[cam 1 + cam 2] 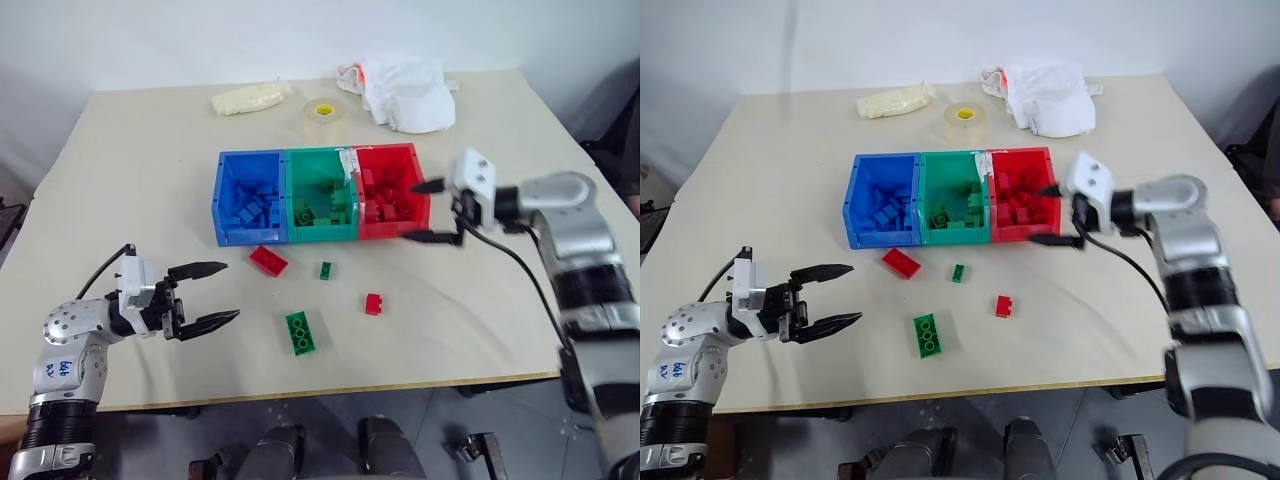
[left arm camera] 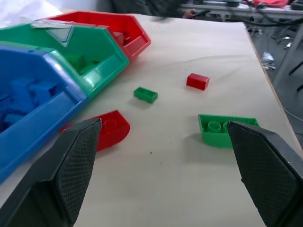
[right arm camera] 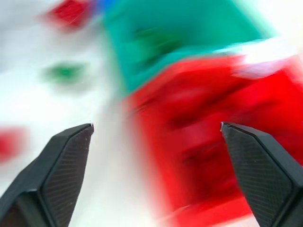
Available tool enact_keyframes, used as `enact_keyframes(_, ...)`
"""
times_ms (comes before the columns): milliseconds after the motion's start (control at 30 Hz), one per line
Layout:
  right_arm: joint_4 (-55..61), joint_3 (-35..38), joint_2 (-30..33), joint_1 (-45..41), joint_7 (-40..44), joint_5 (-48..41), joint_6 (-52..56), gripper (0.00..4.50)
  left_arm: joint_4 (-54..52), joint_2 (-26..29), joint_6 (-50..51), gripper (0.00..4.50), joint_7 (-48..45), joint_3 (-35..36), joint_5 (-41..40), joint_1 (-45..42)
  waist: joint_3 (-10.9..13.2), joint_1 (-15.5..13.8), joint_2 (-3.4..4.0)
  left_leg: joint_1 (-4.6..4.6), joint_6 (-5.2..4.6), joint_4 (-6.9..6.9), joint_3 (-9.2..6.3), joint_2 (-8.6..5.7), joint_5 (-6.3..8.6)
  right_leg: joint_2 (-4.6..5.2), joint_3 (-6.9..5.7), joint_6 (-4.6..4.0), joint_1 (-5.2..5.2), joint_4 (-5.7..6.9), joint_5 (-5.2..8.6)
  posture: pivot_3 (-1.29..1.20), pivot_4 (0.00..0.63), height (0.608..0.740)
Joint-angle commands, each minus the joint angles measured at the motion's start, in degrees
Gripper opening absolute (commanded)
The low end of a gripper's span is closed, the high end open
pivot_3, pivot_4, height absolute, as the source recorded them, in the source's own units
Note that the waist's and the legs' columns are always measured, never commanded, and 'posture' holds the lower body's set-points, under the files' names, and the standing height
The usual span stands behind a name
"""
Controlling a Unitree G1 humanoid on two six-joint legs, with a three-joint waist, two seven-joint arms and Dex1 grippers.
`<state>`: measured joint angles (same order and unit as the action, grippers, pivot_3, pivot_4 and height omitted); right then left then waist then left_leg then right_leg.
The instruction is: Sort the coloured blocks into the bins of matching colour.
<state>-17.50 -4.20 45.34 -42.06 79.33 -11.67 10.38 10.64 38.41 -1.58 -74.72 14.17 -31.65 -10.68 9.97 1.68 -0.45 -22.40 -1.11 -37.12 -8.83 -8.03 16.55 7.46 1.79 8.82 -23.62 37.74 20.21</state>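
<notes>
The three joined bins sit mid-tabletop: blue bin (image 1: 222, 205) on the left, green bin (image 1: 290, 200) in the middle, red bin (image 1: 421, 190) on the right, each with bricks of its own colour inside. The right gripper (image 1: 431, 212) hangs at the red bin's outer right wall, jaws spread wide and empty, one finger level with the bin's rim, the other by its front corner. On the left, the left gripper (image 1: 214, 294) hovers near the tabletop's front-left edge, jaws spread too, nothing between them, pointing toward the loose bricks. Four remain out, between the bins and the front edge: a red brick (image 1: 268, 260) just ahead of the blue bin, a small green brick (image 1: 325, 270), a small red brick (image 1: 373, 304), and a larger green brick (image 1: 300, 332) nearest the front edge. The red brick by the blue bin lies closest to the left jaws, but apart from them.
</notes>
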Motion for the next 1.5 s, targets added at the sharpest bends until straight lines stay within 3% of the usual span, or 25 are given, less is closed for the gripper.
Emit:
enact_keyframes(33, 11.19, 4.72, 4.83, 5.67, 1.57, -4.98, 4.57, 4.48, 0.97, 0.5, -0.99, 4.5, -1.0, 1.58, -0.7, -0.11, 0.0, -0.09, 0.0, 0.0, 0.0, -0.02, 0.02, 0.0, 0.0, 0.0, 0.02, 0.0, 0.0, 0.0, 0.0, 0.0, 0.15, 0.74)
enact_keyframes(300, 21.26, 14.3, 15.47, 25.43, 2.28, -8.99, 8.03, 4.48, 3.87, 0.22, -2.71, 4.5, -2.76, 1.5, -0.09, -0.12, 0.0, -0.47, 0.0, 0.03, -0.06, -0.05, 0.16, 0.02, 0.03, 0.0, 0.07, 0.0, 0.07, -0.06, 0.0, 0.0, 0.15, 0.74)
enact_keyframes(400, 24.54, 21.44, 18.68, 33.57, 2.87, -10.44, 10.29, 4.48, 4.73, 0.3, -3.05, 4.5, -3.27, 1.53, -0.07, -0.44, 0.0, -0.81, 0.0, 0.04, -0.06, -0.03, 0.17, 0.03, 0.03, 0.02, 0.06, 0.0, 0.08, -0.09, 0.0, 0.0, 0.15, 0.74)
enact_keyframes(500, 28.34, 22.13, 18.77, 35.36, 0.71, -12.04, 12.57, 4.48, 5.1, 0.11, -3.36, 4.5, -3.29, 1.41, 0.1, -0.71, 0.0, -0.82, 0.0, 0.06, -0.07, -0.01, 0.22, 0.04, 0.04, 0.0, 0.09, 0.0, 0.08, -0.1, 0.0, 0.0, 0.15, 0.74)
enact_keyframes(700, 34.28, 15.16, 15.17, 31.14, -4.57, -13.56, 17.31, 4.48, 3.32, -0.6, -3.39, 4.5, -2.78, 1.07, -0.26, -0.02, 0.0, -1.01, -0.01, 0.08, -0.06, -0.07, 0.24, 0.08, 0.04, 0.0, 0.08, 0.0, 0.13, -0.11, 0.0, 0.0, 0.15, 0.74)
enact_keyframes(833, 35.35, 6.16, 9.5, 24.41, -9.21, -11.36, 19.5, 4.48, 1.38, -0.93, -3.69, 4.5, -3.04, 1.82, -1.05, 1.69, 0.0, -1.18, -0.02, 0.07, -0.07, -0.05, 0.23, 0.08, 0.04, 0.01, 0.08, 0.0, 0.13, -0.16, 0.0, 0.0, 0.15, 0.74)
enact_keyframes(1100, 27.94, -7.34, 0.45, 17.19, -13.4, -3.37, 16.72, 4.48, -4.03, -2.3, -3.28, 4.5, -0.53, 2.58, -1.58, 6.04, -0.01, -1.74, -0.05, 0.06, -0.07, -0.02, 0.16, 0.07, 0.05, 0.01, 0.04, 0.0, 0.12, -0.18, 0.0, 0.0, 0.15, 0.74)
enact_keyframes(1267, 22.4, -11.87, -3.51, 15.56, -14.63, 0.87, 14.44, 4.48, -7.21, -3.51, -3.08, 4.5, 1.5, 2.69, -1.79, 8.66, -0.02, -1.57, -0.06, 0.07, -0.07, -0.04, 0.15, 0.06, 0.05, 0.0, 0.02, 0.0, 0.13, -0.16, -0.01, 0.0, 0.15, 0.74)
enact_keyframes(1367, 20.92, -11.82, -5.2, 15.19, -14.83, 0.87, 13.19, 3.9, -8.34, -3.76, -2.91, 4.5, 2.45, 3.13, -1.91, 9.58, -0.06, -1.39, -0.12, 0.11, -0.06, -0.03, 0.17, 0.09, 0.05, -0.03, 0.04, -0.02, 0.14, -0.14, -0.02, 0.0, 0.15, 0.74)
enact_keyframes(1500, 21.11, -10.76, -6.1, 14.95, -14.81, 0.19, 13.86, 2.56, -8.97, -3.51, -2.89, 4.5, 2.95, 3.55, -2.13, 10.21, -0.06, -1.46, -0.12, 0.15, -0.02, -0.03, 0.16, 0.12, 0.05, -0.06, 0.04, -0.04, 0.16, -0.12, -0.03, 0.0, 0.15, 0.74)
